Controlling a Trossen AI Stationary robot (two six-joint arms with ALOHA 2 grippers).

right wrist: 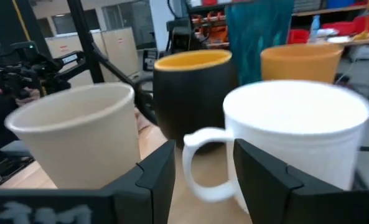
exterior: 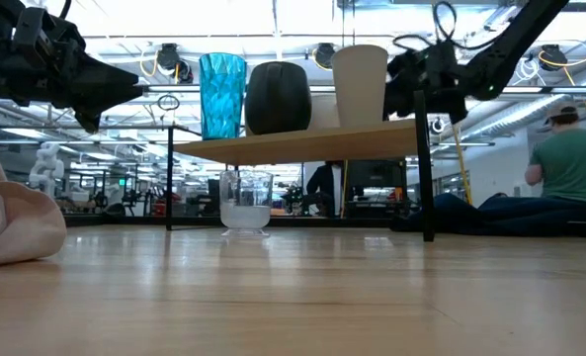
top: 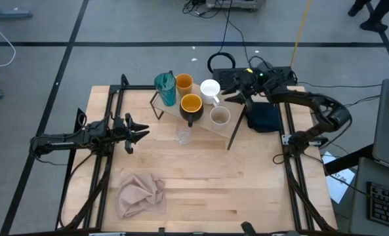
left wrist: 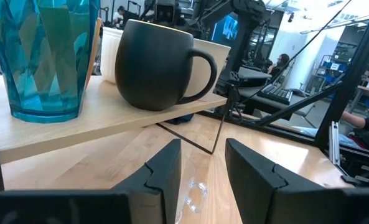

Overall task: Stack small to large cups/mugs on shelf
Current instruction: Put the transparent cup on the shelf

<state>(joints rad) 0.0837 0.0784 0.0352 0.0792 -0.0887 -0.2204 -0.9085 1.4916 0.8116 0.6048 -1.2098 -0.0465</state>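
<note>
Resting on the worktop point(top: 246, 183), the shelf point(top: 204, 124) carries five vessels: teal tumbler point(top: 165, 88), black mug point(top: 191, 107), orange cup point(top: 184, 84), white mug point(top: 210, 89) and beige cup point(top: 220, 117). Only the tiny clear glass point(top: 184, 135) stands off it, on the worktop just in front of the shelf.

The coming move seems to turn on the white mug's handle point(right wrist: 203, 163). It points straight at the right hand point(right wrist: 200, 177), between the two parted fingers, with the mug body upright beyond them. The beige cup sits close to one side of that hand, the black mug farther ahead. The right hand is clearly the nearer one to this mug. Its fingers stand partly apart and grasp nothing; whether they touch the handle I cannot tell.

The left hand point(top: 140, 133) waits beside the shelf, fingers likewise parted and empty, with the clear glass ahead of it, below the shelf edge.
</note>
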